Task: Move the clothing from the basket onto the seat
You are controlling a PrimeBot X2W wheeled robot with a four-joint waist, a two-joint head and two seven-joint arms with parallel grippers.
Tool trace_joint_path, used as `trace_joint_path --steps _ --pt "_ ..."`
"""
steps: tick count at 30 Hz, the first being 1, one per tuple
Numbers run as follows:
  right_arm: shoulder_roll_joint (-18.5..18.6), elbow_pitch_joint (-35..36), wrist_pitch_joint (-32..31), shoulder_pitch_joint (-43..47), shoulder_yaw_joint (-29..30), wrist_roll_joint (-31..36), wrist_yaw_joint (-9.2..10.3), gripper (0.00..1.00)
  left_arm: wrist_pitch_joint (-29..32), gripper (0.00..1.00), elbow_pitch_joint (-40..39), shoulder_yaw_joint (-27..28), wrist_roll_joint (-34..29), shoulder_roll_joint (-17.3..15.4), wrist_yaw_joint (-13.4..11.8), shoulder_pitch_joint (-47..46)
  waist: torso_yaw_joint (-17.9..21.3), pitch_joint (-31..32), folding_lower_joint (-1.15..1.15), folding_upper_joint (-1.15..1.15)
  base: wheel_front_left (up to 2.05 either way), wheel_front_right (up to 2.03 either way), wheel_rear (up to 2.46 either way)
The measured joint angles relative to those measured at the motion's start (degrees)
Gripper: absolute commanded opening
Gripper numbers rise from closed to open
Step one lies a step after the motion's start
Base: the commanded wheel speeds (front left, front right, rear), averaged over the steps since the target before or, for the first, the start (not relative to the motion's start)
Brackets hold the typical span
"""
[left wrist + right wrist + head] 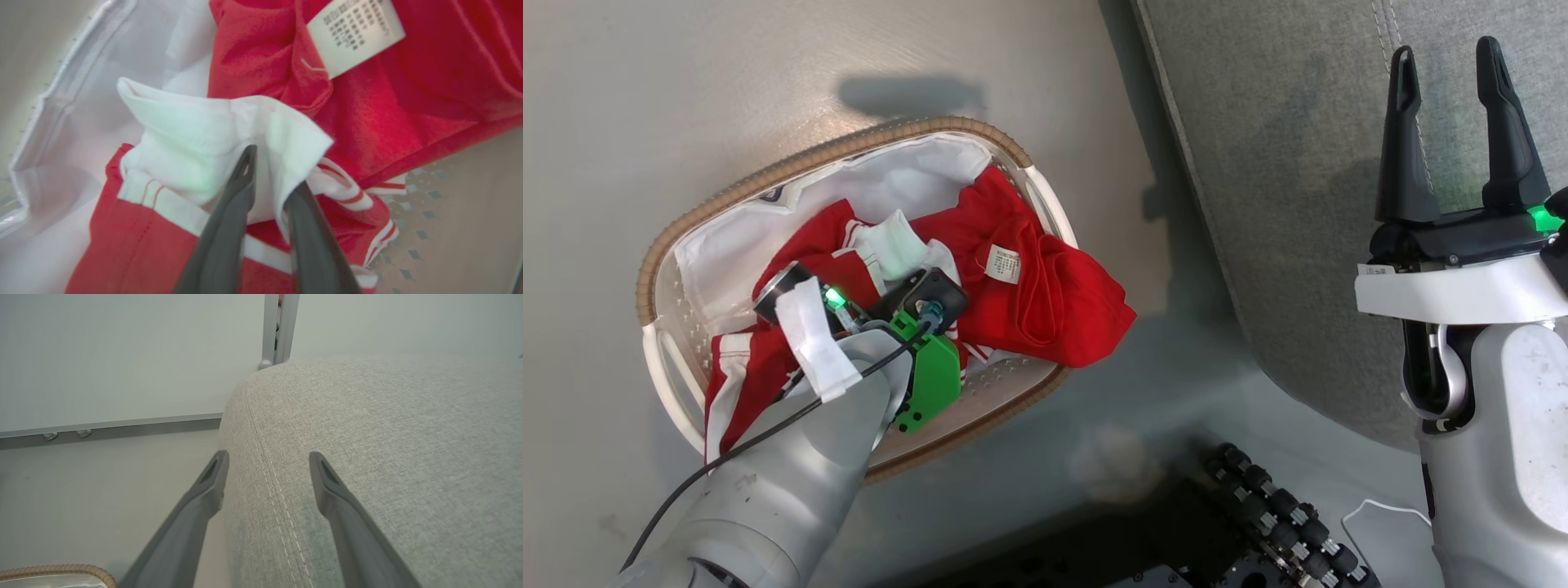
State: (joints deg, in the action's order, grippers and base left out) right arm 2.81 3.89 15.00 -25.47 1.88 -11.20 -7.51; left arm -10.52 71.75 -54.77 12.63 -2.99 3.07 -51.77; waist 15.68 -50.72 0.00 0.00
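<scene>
Down on the pale floor [686, 82], just beside the sofa: small oval white perforated plastic basket [792, 162] with brown woven rim, thin white liner cloth [890, 175] showing along its far side. Soft bright red clothing [1054, 302] with white stripes and trim lies heaped inside it, small white label [1003, 264] facing up. One red fold laps over the rim on the side toward the large grey woven-fabric seat [1298, 163]. Robot's left gripper [273, 171] is down in the heap, jaws drawn close, a fold of white trim pinched between them. Robot's right gripper [1445, 51] is well apart from the basket, over the seat's stitched seam, jaws wide, nothing held.
</scene>
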Motion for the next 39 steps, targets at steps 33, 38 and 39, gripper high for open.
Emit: trace_joint_path --steps 33,38,39 --pt "-0.1 -6.5 0.0 10.7 2.6 5.2 -0.01 1.0 -4.5 0.0 -27.2 8.7 4.9 -10.3 -1.4 10.8 -8.3 24.4 0.0 0.0 0.0 0.0 0.0" --pt "0.0 -7.4 0.0 13.8 2.1 5.4 -0.01 1.0 -4.5 0.0 -33.4 9.9 4.8 -13.0 -1.5 11.8 -10.0 30.7 0.0 0.0 0.0 0.0 0.0" --pt "0.0 -7.5 0.0 14.3 2.0 5.5 -0.01 1.0 -4.5 0.0 -34.3 9.9 4.7 -13.5 -1.3 11.8 -10.2 31.8 0.0 0.0 0.0 0.0 0.0"
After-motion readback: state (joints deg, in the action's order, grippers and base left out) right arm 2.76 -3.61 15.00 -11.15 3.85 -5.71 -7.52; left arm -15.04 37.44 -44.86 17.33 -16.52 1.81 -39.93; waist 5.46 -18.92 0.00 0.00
